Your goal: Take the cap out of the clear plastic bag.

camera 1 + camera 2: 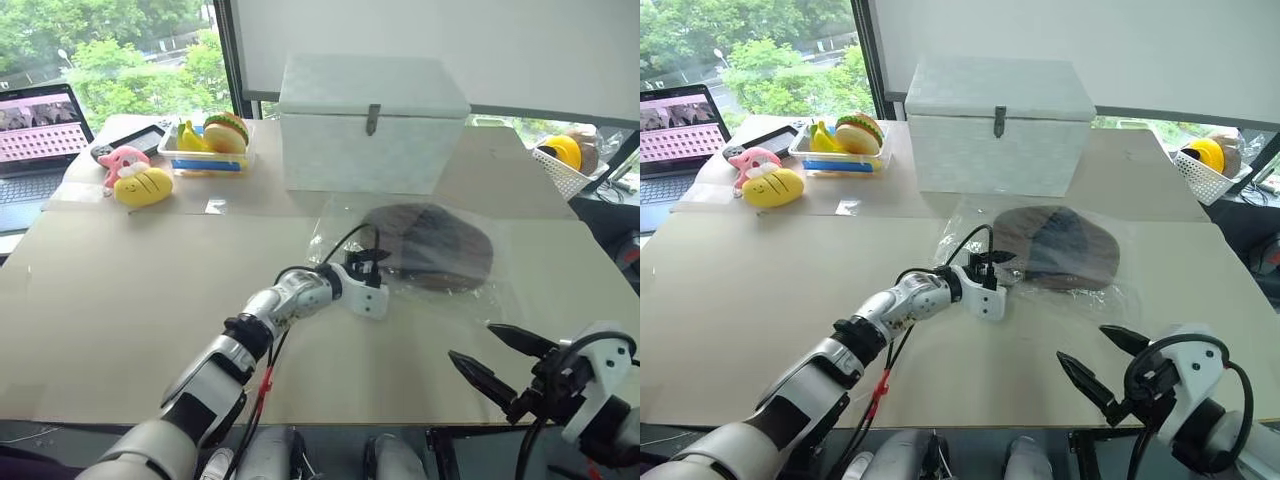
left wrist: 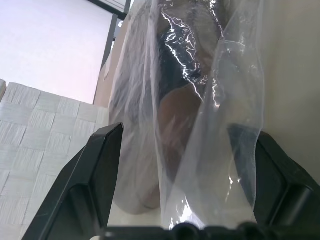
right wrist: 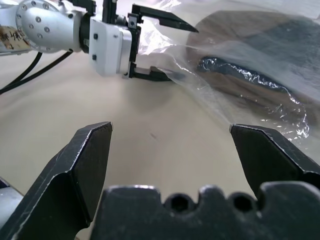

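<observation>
The cap (image 1: 430,245), brown with darker panels, lies flat inside the clear plastic bag (image 1: 335,235) on the table in front of the white box. My left gripper (image 1: 370,260) is at the bag's left edge, open, its fingers straddling the crinkled film. The left wrist view shows that film (image 2: 220,125) between the two fingers (image 2: 100,175), with the cap (image 2: 175,110) beyond it inside. My right gripper (image 1: 470,342) hovers open near the table's front right, apart from the bag. It looks toward the left gripper (image 3: 184,55) and the cap (image 3: 250,75).
A white box (image 1: 370,125) with a latch stands just behind the bag. At the back left are a tray of toy food (image 1: 205,145), a yellow plush (image 1: 143,187), a pink plush (image 1: 122,160) and a laptop (image 1: 35,130). A white basket (image 1: 565,165) sits far right.
</observation>
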`<act>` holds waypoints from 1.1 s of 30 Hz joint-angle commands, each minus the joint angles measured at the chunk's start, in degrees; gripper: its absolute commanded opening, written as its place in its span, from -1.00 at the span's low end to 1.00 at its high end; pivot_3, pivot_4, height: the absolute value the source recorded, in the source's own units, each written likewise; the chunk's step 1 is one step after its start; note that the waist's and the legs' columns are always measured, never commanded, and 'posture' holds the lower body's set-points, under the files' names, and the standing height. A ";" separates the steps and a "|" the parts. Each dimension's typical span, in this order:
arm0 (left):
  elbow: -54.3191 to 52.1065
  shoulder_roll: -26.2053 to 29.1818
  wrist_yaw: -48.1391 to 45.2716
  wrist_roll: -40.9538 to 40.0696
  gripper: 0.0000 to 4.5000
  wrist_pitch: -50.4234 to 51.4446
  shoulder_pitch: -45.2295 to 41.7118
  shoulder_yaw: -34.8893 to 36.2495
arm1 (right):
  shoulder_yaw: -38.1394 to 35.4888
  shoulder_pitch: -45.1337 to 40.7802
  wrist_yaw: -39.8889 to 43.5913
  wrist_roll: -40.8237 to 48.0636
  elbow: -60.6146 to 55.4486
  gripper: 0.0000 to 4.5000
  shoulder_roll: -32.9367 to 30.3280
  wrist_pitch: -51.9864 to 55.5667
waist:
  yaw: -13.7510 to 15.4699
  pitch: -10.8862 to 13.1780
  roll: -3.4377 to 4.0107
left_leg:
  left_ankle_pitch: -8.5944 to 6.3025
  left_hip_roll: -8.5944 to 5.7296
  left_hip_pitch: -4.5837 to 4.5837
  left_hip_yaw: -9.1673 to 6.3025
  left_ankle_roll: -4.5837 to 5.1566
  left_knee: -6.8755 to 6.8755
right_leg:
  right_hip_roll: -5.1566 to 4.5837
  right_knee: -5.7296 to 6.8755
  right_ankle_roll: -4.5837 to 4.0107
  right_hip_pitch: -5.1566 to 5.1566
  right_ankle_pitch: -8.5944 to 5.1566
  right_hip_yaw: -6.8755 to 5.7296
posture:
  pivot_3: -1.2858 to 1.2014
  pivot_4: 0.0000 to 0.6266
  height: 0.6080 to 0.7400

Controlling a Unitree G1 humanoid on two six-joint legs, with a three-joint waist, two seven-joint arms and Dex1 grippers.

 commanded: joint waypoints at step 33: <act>23.07 24.62 20.19 7.00 -0.98 -43.39 -17.52 -6.53 | 2.56 -4.42 -3.37 1.07 0.11 1.00 -2.12 -0.46 | -1.48 -0.06 -0.12 | 0.02 0.03 0.06 0.24 -0.05 -0.17 | -0.12 -0.04 -0.05 -0.17 0.15 -0.09 | 0.03 -0.52 0.74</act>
